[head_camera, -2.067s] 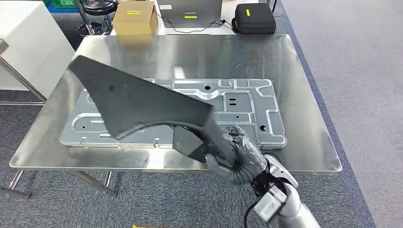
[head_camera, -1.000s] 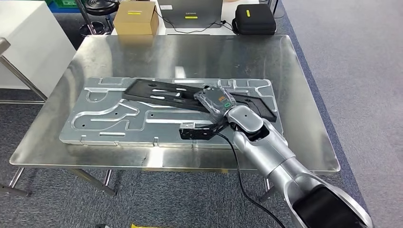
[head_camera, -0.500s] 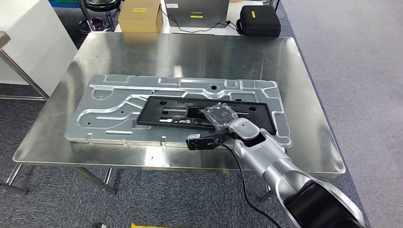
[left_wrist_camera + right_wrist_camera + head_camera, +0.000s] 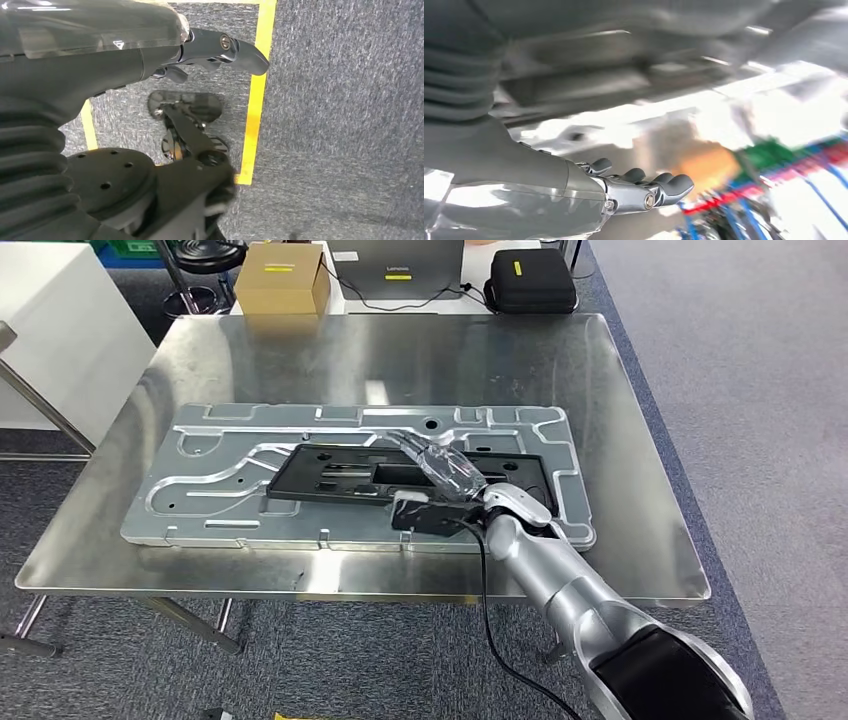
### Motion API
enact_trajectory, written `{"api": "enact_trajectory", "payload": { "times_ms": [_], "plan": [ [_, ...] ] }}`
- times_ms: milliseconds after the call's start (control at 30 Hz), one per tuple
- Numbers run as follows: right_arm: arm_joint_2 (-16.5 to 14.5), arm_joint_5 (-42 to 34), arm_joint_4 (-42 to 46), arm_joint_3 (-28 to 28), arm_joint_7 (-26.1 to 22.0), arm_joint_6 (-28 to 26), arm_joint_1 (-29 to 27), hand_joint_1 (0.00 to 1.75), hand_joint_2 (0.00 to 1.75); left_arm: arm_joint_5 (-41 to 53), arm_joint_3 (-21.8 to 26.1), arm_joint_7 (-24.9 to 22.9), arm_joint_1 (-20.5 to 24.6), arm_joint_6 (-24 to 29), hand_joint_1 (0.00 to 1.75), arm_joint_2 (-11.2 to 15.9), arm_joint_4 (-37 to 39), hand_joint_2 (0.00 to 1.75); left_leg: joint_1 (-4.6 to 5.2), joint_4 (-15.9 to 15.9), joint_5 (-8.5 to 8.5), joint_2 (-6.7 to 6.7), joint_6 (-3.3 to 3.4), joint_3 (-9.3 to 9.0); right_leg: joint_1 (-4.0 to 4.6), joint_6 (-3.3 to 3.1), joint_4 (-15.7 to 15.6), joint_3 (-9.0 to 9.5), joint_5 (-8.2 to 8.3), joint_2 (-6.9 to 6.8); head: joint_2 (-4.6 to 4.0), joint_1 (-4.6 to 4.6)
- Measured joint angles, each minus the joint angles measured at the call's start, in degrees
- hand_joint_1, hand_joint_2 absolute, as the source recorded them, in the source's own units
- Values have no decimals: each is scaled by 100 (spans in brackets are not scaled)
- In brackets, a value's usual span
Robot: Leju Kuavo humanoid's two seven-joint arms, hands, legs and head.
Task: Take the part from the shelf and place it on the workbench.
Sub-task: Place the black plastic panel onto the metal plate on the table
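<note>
1. On the steel worktop (image 4: 620, 440) lay a large grey stamped metal panel (image 4: 220, 490), and the black part (image 4: 340, 475) rested flat on top of it, running lengthwise along the panel's middle.
2. Over the part's right portion the right hand (image 4: 440, 465) reached in from the near edge, its silver arm (image 4: 560, 585) crossing the panel's near rim.
3. Seen from the right wrist, the hand's fingers (image 4: 659, 182) were stretched out side by side with nothing between them; whether the hand touched the part, I could not tell.
4. Seen from the left wrist, the left hand (image 4: 125, 47) hung above grey carpet (image 4: 340, 125) marked with yellow tape (image 4: 252, 120), its fingers (image 4: 235, 47) extended and holding nothing.
5. Beyond the worktop's far edge stood a cardboard box (image 4: 283, 280), a laptop (image 4: 400, 265) and a black case (image 4: 532, 282).
</note>
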State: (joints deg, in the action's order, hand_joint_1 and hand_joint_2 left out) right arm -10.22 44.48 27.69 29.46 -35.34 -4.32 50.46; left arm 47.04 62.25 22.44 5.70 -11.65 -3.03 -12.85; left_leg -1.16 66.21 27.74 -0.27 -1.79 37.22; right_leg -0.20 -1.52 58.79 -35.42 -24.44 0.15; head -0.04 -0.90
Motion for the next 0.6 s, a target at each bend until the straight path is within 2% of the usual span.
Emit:
{"api": "enact_trajectory", "payload": {
  "times_ms": [67, 167, 233, 267, 333, 367, 400, 433, 467, 533, 567, 600],
  "plan": [
    [-7, -735, 485, -268, -318, 440, -112, 0, 0, 12, 0, 3, 17, -15, 0, 1, -1, 0, 10, -591, -192, -2, 44, -276, 19, 51, 43, -30, -16, 5, 0, -3],
    [20, -1975, 1346, -574, -451, 1158, -324, 0, 0, 16, 0, 19, 29, -52, 0, -1, -1, 0, 27, -707, -214, -9, 140, -310, 34, 132, 50, -60, -5, 5, 0, -4],
    [90, -2783, 1956, -770, -467, 1532, -493, 0, 0, 2, 1, 48, 32, -97, 0, -4, 0, 0, 14, -734, -243, -8, 215, -315, 15, 196, 197, -118, -123, 4, 0, -6],
    [141, -3199, 2285, -887, -479, 1681, -576, 0, 0, -20, 4, 73, 32, -116, 0, -5, 0, 0, 7, -746, -254, -6, 246, -316, 4, 228, 428, -221, -269, 4, 0, -7],
    [266, -3930, 2941, -1153, -502, 1840, -770, 0, 0, -86, 22, 143, 21, -138, 0, -6, -1, 0, 11, -747, -255, -4, 283, -312, -9, 274, 1148, -555, -625, 2, 0, -9],
    [338, -4165, 3263, -1298, -507, 1823, -903, 0, 0, -123, 40, 187, 7, -142, 0, -6, -1, 0, 14, -746, -253, -6, 289, -313, -12, 285, 1475, -712, -738, 2, 0, -9],
    [420, -4298, 3605, -1463, -511, 1743, -1061, 0, 0, -158, 62, 228, -13, -145, 0, -7, -1, 0, 16, -746, -250, -10, 294, -316, -14, 288, 1627, -788, -746, 2, 0, -10],
    [506, -4330, 3971, -1659, -512, 1584, -1224, 0, 0, -191, 88, 260, -36, -147, 0, -7, 0, 0, 19, -743, -249, -15, 298, -320, -14, 280, 1557, -755, -652, 1, 0, -10],
    [593, -4273, 4333, -1878, -513, 1339, -1376, 0, 0, -222, 118, 282, -64, -147, 0, -8, 0, 0, 25, -741, -250, -19, 300, -324, -11, 261, 1272, -614, -477, 1, 0, -10],
    [775, -3912, 4977, -2350, -514, 554, -1654, 0, 0, -281, 176, 302, -110, -138, 0, -24, 0, 0, 50, -734, -251, -29, 296, -325, 17, 194, 459, -208, -133, -10, 0, -5],
    [871, -3678, 5230, -2578, -512, 88, -1811, 0, 0, -308, 205, 311, -127, -130, 0, -35, 0, 0, 60, -734, -253, -39, 282, -321, 35, 166, 177, -71, -41, -19, 0, -5],
    [964, -3470, 5438, -2786, -508, -330, -1995, 0, 0, -332, 233, 319, -139, -122, 0, -46, 0, 0, 63, -735, -254, -49, 265, -318, 53, 148, 31, -2, -7, -26, 0, -4]
  ]
}}
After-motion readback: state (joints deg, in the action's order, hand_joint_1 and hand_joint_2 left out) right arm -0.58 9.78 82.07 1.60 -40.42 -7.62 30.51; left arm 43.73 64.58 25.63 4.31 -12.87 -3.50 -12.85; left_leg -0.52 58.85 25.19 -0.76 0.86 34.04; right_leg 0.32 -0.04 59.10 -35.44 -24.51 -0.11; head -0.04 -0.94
